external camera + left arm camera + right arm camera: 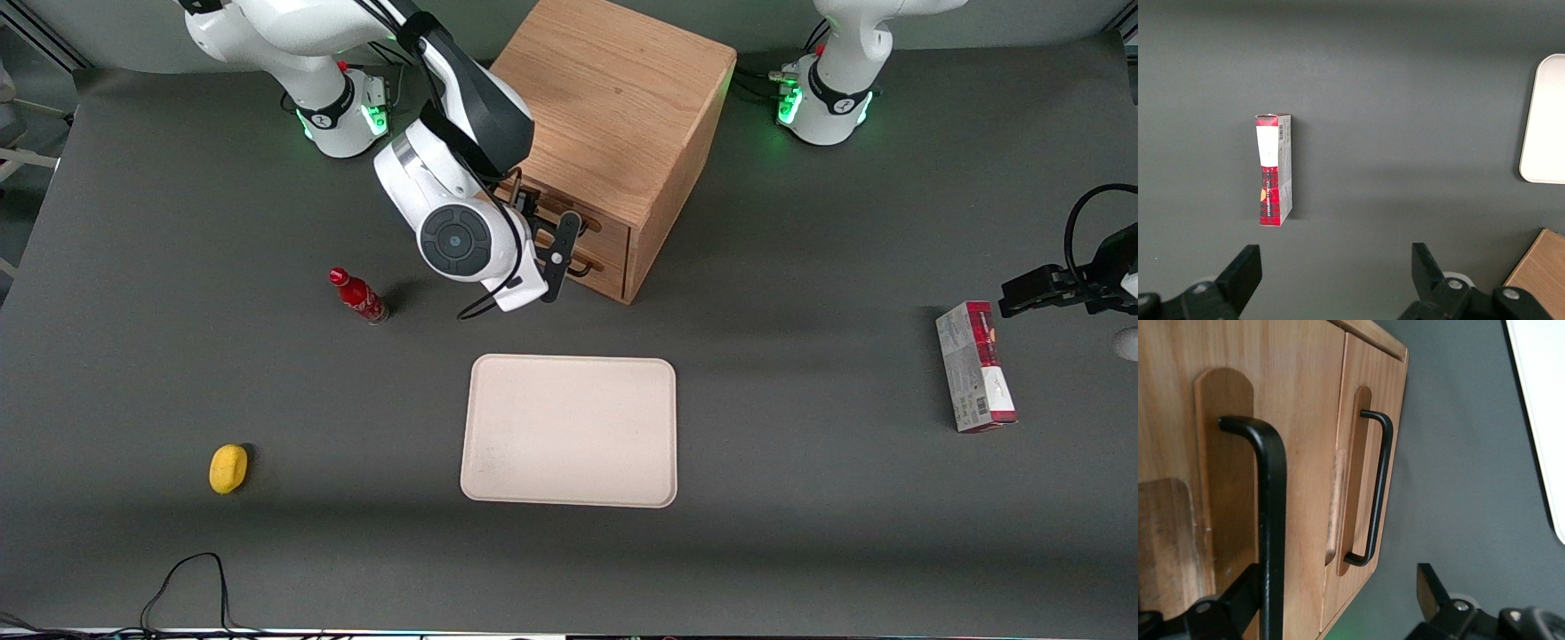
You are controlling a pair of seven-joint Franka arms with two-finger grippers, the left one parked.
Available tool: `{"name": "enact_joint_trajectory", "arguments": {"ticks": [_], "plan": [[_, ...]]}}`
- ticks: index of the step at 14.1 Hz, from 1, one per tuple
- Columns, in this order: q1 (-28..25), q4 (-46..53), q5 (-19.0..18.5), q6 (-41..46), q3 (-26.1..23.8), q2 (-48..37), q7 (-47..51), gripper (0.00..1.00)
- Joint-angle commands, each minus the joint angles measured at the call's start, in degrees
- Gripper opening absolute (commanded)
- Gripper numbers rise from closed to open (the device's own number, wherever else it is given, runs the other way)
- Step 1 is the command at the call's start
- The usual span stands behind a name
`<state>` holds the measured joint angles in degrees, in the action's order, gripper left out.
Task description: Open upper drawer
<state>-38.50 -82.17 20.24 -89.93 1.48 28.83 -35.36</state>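
Observation:
The oak cube cabinet point(613, 107) stands at the table's back, its two drawer fronts facing the working arm's end. The upper drawer point(1291, 420) has a long black wire handle point(1271, 520); it looks shut. The lower drawer point(1395, 420) with the same kind of handle point(1379, 487) is also shut. My right gripper point(544, 229) is open right in front of the drawer fronts. In the right wrist view the gripper point(1331, 603) has the upper handle between its fingers, close beside one finger point(1231, 603). The other finger point(1431, 590) stands over the grey table.
A cream tray point(569, 431) lies nearer the front camera than the cabinet. A small red bottle point(357, 296) stands beside my arm, toward the working arm's end. A yellow lemon point(228, 468) lies near the front edge. A red and grey box point(974, 366) lies toward the parked arm's end.

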Motion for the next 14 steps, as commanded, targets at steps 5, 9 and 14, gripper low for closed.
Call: {"name": "enact_joint_trajectory", "arguments": {"ticks": [5,9,14], "plan": [[-0.5,-0.9,1.2,-4.2,0.3,1.4,-0.9,1.00],[-0.1,-0.7,0.9,-5.3,0.4,1.8,-0.9,1.00],[1.2,-0.2,0.5,-6.6,0.5,2.3,-0.9,1.00]]}}
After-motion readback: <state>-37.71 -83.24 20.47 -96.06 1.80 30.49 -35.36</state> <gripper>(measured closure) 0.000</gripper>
